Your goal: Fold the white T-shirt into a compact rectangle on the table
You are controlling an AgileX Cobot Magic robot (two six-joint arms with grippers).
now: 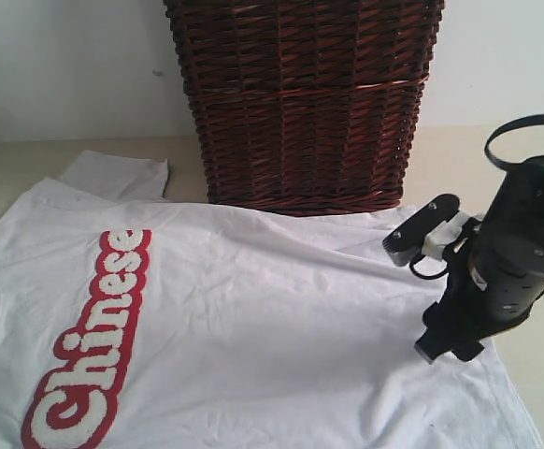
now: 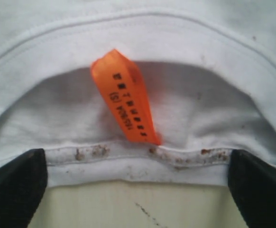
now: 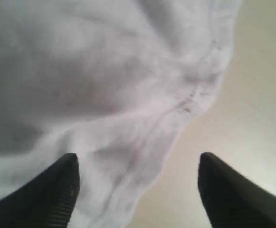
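Observation:
The white T-shirt (image 1: pixel 253 318) lies spread face up on the table (image 1: pixel 440 159), with red-outlined "Chinese" lettering (image 1: pixel 94 346) across the chest. My right gripper (image 1: pixel 445 348) points down over the shirt's hem at the right. In the right wrist view it (image 3: pixel 135 161) is open, with the hem edge (image 3: pixel 176 118) lying loose between the fingers and bare table (image 3: pixel 252 118) beside it. My left gripper (image 2: pixel 137 154) is open wide at the collar (image 2: pixel 138 168). An orange size tag (image 2: pixel 126 97) hangs inside the neck opening. Neither gripper holds any cloth.
A dark brown wicker basket (image 1: pixel 305 103) stands at the back, touching the shirt's far edge. One sleeve (image 1: pixel 113 173) sticks out towards the back left. Bare tabletop (image 1: pixel 543 374) shows to the right of the hem.

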